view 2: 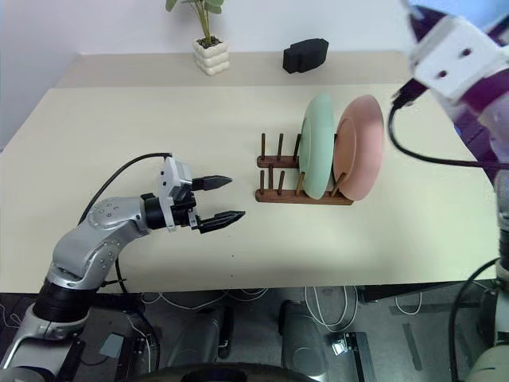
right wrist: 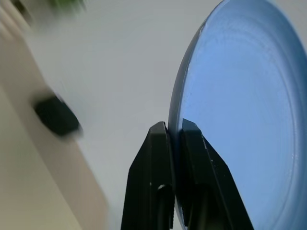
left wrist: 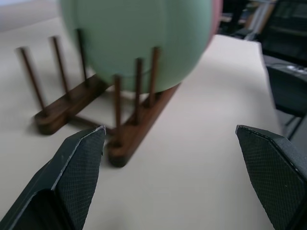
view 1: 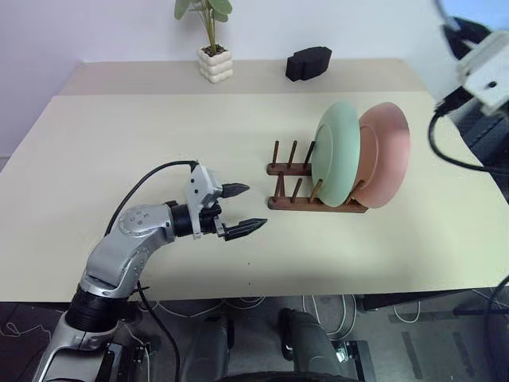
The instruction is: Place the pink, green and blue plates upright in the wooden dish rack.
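Tabletop rack (view 1: 316, 200) holds two plates; left gripper (view 1: 241, 209) gapes, right gripper (right wrist: 173, 139) pinches blue plate (right wrist: 240, 120).

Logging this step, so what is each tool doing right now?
Left tool: open, holding nothing, above the table near the wooden dish rack.
Right tool: shut on the blue plate's rim.

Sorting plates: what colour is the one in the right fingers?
Light blue plate; right wrist view shows it best.
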Controlling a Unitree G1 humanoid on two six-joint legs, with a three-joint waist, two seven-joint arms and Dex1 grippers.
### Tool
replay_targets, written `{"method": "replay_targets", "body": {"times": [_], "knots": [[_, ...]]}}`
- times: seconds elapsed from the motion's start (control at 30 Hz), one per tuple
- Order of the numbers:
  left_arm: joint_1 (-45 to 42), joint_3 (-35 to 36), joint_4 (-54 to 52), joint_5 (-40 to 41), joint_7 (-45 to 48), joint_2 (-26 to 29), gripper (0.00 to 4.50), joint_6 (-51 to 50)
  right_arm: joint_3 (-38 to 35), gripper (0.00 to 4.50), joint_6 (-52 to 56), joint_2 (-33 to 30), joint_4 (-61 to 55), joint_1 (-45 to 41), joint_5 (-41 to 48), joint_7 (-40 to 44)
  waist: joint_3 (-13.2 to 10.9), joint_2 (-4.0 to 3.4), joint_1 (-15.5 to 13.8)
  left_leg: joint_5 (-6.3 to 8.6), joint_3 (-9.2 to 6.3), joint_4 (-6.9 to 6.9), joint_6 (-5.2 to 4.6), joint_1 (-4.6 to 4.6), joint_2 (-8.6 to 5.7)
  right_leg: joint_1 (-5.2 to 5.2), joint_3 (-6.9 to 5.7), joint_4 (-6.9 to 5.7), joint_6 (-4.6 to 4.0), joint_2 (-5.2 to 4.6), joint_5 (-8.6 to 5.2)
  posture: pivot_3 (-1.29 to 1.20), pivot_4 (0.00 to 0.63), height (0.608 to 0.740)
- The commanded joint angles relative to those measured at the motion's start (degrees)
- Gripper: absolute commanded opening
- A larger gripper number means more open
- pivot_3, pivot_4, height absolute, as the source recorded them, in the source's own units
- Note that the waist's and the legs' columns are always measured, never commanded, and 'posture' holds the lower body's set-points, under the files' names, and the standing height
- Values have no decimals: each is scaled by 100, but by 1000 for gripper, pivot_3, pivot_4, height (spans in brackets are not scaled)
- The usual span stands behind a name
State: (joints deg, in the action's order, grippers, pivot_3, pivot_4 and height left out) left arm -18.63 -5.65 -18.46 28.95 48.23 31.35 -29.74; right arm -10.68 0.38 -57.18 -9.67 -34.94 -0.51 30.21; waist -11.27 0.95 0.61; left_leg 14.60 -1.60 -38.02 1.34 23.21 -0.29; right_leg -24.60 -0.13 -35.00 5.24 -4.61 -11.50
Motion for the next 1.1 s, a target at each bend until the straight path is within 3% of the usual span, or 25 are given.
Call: {"method": "replay_targets", "body": {"times": [0.03, 0.13, 0.3, 0.53, 1.1], "knots": [[16, 452, 158, -136, -29, 233, 4500, 245, 412, 13, 816, 803, -1157, -385, 1595, 454, 0, 0, 19, 0, 0, -1, 0, -1, 1, 0, 0, 0, 0, 0, 0, 0, 150, 740], [69, 609, 264, -175, -25, 350, 4500, 321, 607, 13, 1589, 1549, -1770, -481, 2628, 468, -3, -5, 30, 0, -7, 5, -1, -7, 8, -2, -1, -12, 0, 5, 1, 0, 150, 740], [183, 807, 254, -194, -46, 457, 4500, 326, 924, 13, 2735, 2864, -2259, -550, 4003, -226, -2, -2, -16, 0, -16, 1, 0, 7, 7, -7, -9, -10, 1, -2, 0, 0, 150, 740], [305, 884, 133, -173, -92, 491, 4500, 276, 796, 13, 3784, 3871, -2432, -179, 5219, -1469, -2, -2, 7, 0, -14, 2, 0, 6, 7, -8, -7, -12, 0, -3, 1, 0, 150, 740], [257, 905, 181, -181, -72, 538, 4500, 274, 543, 13, 4083, 4346, -2917, 826, 5979, -3108, -2, -3, 18, 0, -11, 5, 0, 7, 6, -13, -7, -11, 0, -1, 0, 0, 150, 740]]}}
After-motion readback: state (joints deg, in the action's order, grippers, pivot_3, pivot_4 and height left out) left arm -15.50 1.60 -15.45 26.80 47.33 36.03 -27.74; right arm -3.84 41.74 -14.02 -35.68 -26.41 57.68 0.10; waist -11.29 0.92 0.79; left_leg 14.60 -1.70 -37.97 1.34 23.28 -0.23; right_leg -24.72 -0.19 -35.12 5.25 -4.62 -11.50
